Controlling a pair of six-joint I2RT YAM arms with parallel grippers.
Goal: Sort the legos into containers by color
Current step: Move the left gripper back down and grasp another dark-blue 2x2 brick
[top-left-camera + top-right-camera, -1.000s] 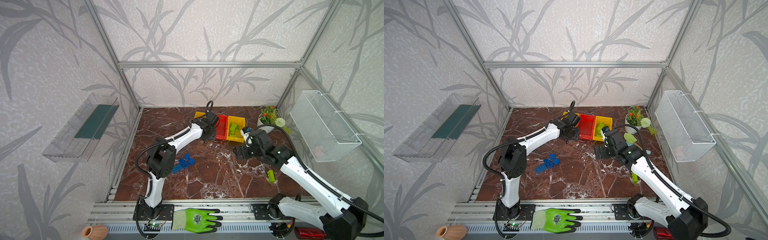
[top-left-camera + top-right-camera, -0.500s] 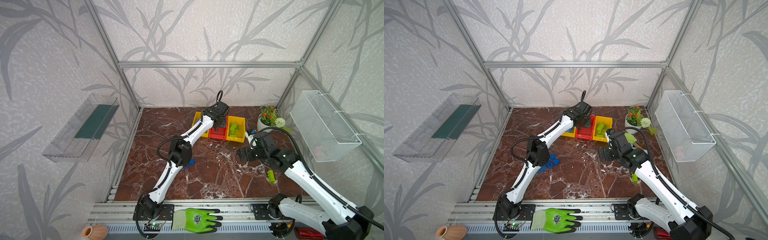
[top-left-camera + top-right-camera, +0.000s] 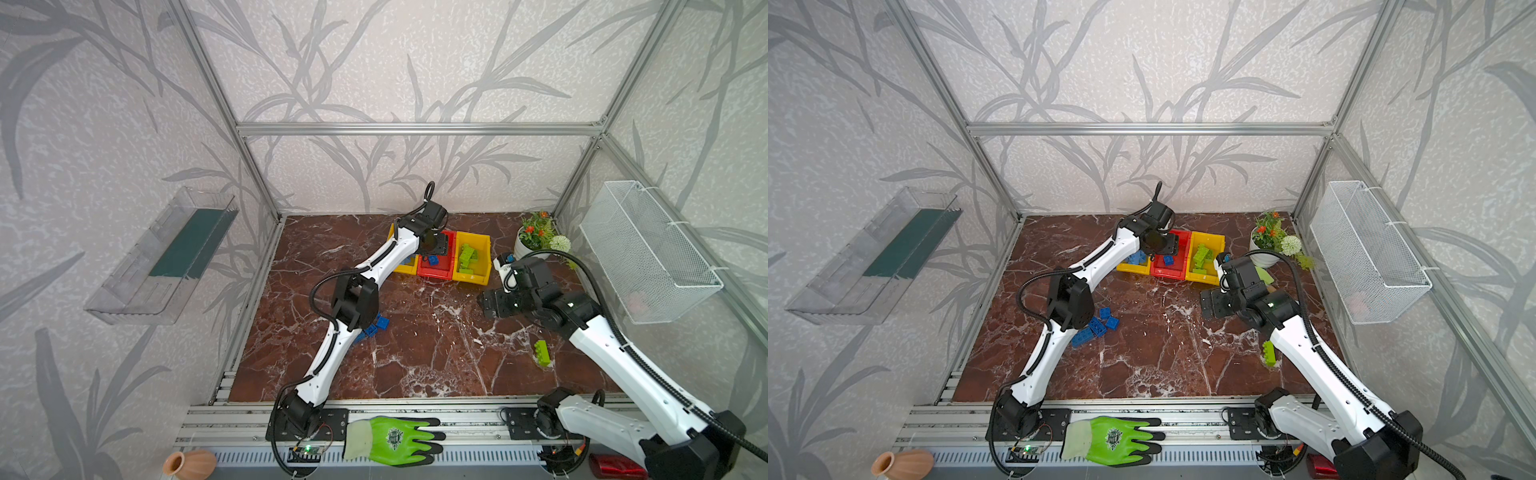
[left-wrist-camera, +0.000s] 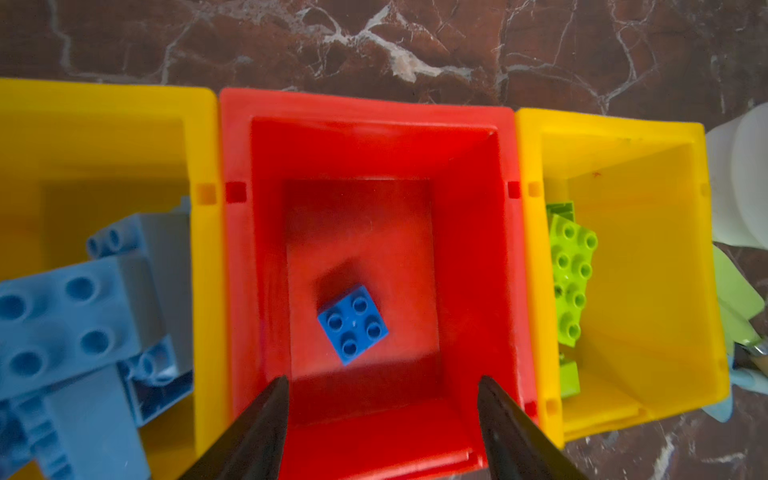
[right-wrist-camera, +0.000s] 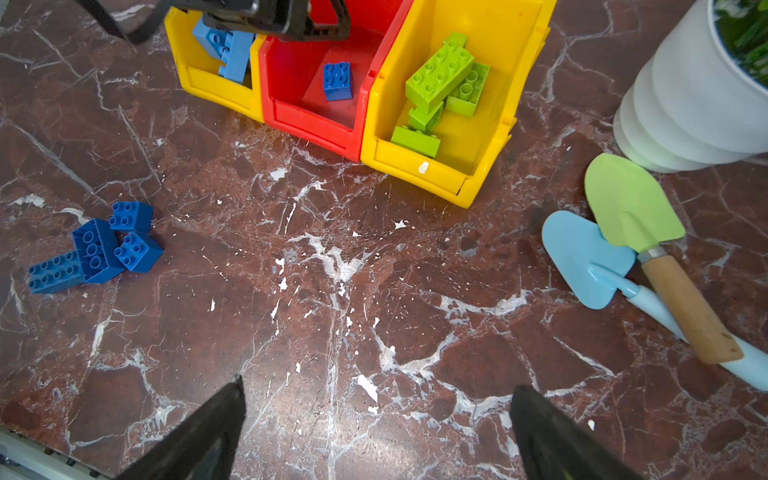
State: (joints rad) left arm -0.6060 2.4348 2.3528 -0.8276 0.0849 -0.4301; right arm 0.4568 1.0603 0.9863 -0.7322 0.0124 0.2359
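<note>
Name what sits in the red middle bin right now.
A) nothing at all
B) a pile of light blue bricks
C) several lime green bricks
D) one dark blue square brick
D: the left wrist view shows a single dark blue square brick lying studs up on the floor of the red bin, with nothing else in that bin.

Both top views look down from high over the front edge across my whole bench [image 3: 415, 332]. My left wrist camera stares straight down, close, into the red bin [image 4: 469, 257]. My right wrist camera, farther off, shares it and the yellow bins [image 5: 498, 62].
</note>
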